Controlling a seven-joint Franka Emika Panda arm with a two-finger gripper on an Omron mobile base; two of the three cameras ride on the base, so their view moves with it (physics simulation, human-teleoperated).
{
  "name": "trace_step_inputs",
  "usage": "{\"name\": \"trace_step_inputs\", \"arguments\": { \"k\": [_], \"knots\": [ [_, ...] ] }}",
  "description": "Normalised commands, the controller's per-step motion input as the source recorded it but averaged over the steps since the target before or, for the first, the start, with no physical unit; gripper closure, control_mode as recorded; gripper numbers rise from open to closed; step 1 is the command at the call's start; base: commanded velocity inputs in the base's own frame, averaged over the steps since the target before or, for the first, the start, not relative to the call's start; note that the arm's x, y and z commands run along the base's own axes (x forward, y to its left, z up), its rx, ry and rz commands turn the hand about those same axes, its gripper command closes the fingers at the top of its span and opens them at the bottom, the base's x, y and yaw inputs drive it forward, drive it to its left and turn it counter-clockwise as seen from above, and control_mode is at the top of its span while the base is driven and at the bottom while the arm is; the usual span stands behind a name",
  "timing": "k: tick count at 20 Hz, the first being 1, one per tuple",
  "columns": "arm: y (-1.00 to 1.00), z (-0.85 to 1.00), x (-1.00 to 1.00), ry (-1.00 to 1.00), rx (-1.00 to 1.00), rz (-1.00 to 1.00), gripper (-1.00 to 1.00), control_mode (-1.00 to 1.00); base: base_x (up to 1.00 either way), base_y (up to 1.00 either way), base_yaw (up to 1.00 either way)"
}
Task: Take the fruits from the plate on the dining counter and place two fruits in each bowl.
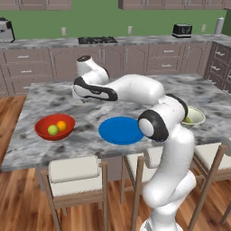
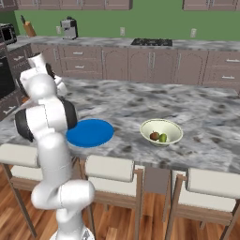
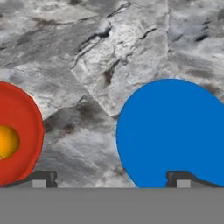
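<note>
Count: one blue plate (image 1: 120,130), two bowls, four fruits. The red bowl (image 1: 54,127) holds two, a yellow-green fruit (image 1: 53,130) touching an orange fruit (image 1: 61,125). The cream bowl (image 2: 161,131) holds two, a dark brown-red fruit (image 2: 154,136) beside a green fruit (image 2: 163,138). The plate carries no fruit.

The jaws (image 3: 111,178) stand wide open and hold nothing. They hang above bare marbled tabletop (image 3: 109,65), in the gap between plate and red bowl: in the hand view one fingertip sits by the red bowl's rim, the other over the plate's edge. The cream bowl lies well apart, beyond the plate on the far side from the jaws.

Three stools, including one stool (image 1: 75,175), stand along the tabletop's near edge. The arm's elbow overlaps the plate's edge in both base views. Nothing lies between jaws and tabletop.
</note>
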Motion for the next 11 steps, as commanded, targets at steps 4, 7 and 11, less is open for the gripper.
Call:
{"name": "trace_step_inputs", "arguments": {
  "k": [4, 7, 11],
  "knots": [
    [-1.0, 0.0, 0.0, -0.16, 0.18, -0.18, -1.0, -1.0, 0.0, 0.0, 0.0],
    [-0.91, 0.01, 0.0, -0.06, 0.12, -0.12, -1.0, -1.0, 0.0, 0.0, 0.0],
    [-0.34, 0.13, -0.29, -0.06, 0.13, 0.0, -1.0, -1.0, 0.0, 0.0, 0.0]
  ]
}}
